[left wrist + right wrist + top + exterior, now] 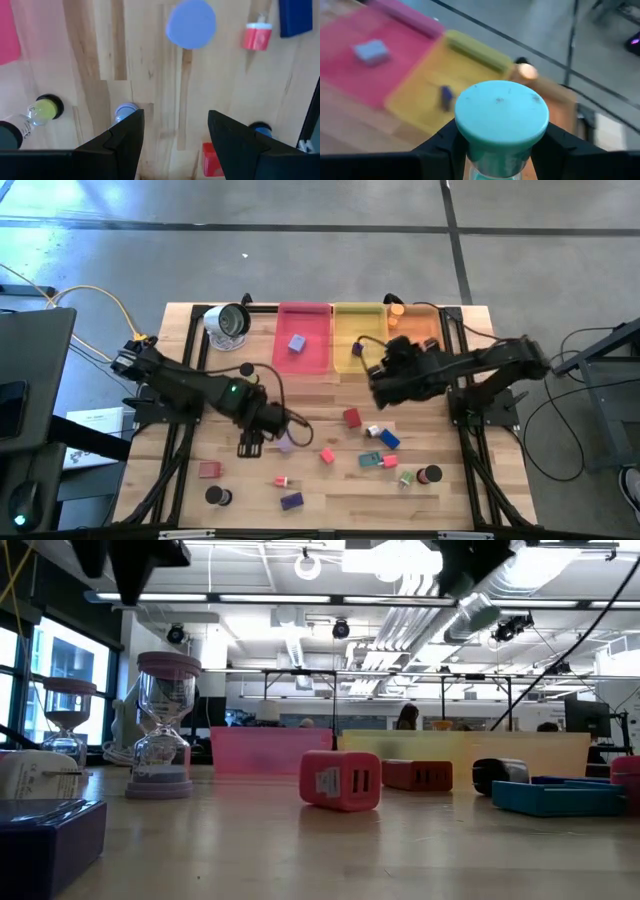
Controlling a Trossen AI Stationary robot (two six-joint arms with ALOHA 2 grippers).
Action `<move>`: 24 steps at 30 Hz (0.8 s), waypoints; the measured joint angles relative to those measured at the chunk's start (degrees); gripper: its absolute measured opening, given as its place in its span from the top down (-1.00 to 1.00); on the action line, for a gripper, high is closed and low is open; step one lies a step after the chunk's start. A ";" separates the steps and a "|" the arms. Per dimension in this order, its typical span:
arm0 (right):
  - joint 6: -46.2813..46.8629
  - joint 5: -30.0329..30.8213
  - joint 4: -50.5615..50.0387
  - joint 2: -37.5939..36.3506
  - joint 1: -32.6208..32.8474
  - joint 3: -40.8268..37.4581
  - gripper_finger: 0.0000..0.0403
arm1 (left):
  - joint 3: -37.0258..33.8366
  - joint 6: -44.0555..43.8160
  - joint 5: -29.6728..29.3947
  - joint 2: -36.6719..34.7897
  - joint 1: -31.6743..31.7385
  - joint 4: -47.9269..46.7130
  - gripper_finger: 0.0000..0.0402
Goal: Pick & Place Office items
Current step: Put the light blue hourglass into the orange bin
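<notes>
— While the teal-capped timer point(501, 114) is held off the counter point(330, 500), where exactly is it gripped?

— It is clamped in the right tool point(501, 150), just under its cap, with one finger pressed to each side. The yellow tray point(420, 95) is seen beyond and below the tool, the pink tray point(350, 75) farther off to one side and the orange tray point(555, 105) to the other.

— What could go wrong from here?

— A slip is judged possible, since only the narrow part beneath the cap is pinched and the body looks smooth. If the timer is released from this height, it could bounce or topple out of a tray. If it is let go over the rim shared by two trays, it could be left tilted across it. The small purple piece point(446, 96) lying in the yellow tray could also be struck.

— And the other arm?

— The left tool point(175, 145) is held well above the counter with its fingers apart and nothing between them; a lavender round piece point(191, 23) lies ahead of it, untouched.
</notes>
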 joint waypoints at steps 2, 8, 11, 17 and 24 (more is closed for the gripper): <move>-0.65 0.24 0.05 -4.37 -1.23 -4.13 0.23 | 0.00 0.61 0.08 0.00 2.22 0.21 -0.06; 2.53 7.88 3.40 -19.73 -3.67 -19.09 0.23 | 0.00 2.26 0.69 0.00 8.17 2.97 -0.06; 1.43 13.26 12.42 -26.02 -4.61 -27.09 0.23 | 0.00 3.28 0.72 -0.01 10.71 4.36 -0.06; -8.92 16.73 34.66 -31.48 -11.61 -42.41 0.23 | 0.00 5.01 0.74 -0.01 15.63 8.06 -0.06; -19.68 13.44 59.02 -31.31 -20.00 -54.19 0.23 | 0.00 5.03 0.77 -0.01 21.11 13.01 -0.06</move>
